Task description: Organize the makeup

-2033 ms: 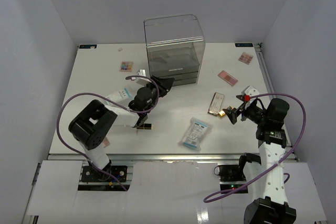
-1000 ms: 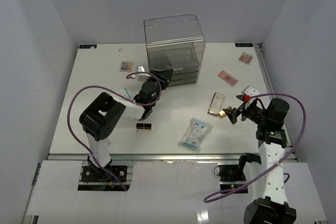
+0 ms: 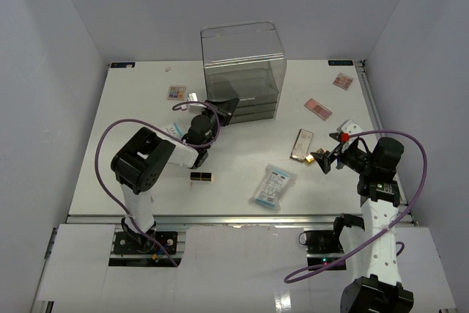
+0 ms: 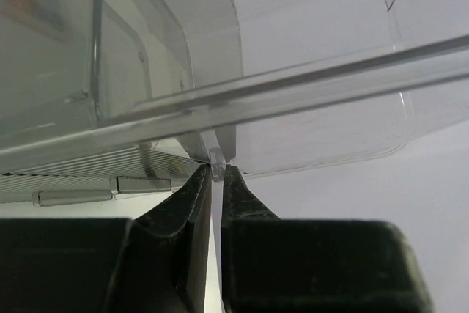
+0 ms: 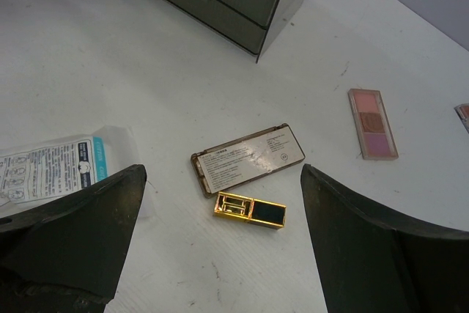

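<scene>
My left gripper is at the lower left front of the clear acrylic drawer box, and its fingertips are shut on a small clear tab at the edge of the box's lid. My right gripper is open and hovers above a gold-and-black lipstick tube beside a face-down gold compact. A second black-and-gold lipstick lies on the table near the left arm. The pale-blue sachet lies at front centre. A pink palette and a multicolour palette lie flat on the table.
Another small palette lies at the back right corner. The white table is walled in by grey panels on three sides. The purple cables loop beside each arm.
My left gripper has shifted slightly at the drawer box front and closed on the lid's tab. The right arm has not moved.
</scene>
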Tool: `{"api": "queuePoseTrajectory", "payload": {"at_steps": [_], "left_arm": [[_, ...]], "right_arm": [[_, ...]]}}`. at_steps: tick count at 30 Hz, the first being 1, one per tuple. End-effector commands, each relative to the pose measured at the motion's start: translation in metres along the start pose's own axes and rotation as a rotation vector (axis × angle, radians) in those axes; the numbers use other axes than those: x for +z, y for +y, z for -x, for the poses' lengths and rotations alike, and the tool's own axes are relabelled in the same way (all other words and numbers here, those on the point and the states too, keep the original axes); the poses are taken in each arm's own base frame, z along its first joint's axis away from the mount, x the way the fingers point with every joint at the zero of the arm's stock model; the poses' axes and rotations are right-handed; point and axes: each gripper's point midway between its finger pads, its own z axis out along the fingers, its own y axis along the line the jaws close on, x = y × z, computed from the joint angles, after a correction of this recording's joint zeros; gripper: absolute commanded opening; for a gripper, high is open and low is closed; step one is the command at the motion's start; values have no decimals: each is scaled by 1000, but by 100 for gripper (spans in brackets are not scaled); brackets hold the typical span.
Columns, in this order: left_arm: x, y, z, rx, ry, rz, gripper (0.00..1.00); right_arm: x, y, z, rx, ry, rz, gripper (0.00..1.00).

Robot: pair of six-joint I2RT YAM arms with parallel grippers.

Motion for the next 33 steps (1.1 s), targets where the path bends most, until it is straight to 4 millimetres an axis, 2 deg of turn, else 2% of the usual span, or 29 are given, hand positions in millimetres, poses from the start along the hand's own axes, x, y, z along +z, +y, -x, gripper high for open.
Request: {"api": "queuePoseTrajectory", "payload": {"at_steps": [1, 8, 15, 33], "left_arm": [[-15, -90, 9, -18, 32, -241, 0], [-27, -119, 15, -31, 45, -297, 0], [-37, -134, 20, -31, 53, -312, 0], [-39, -140, 16, -46, 102, -267, 0]], "right_arm": [[2, 4, -1, -7, -14, 20, 93], [2, 4, -3, -5, -12, 22, 93], [3, 4, -5, -1, -10, 24, 93], [3, 4, -8, 5, -6, 24, 93]]}}
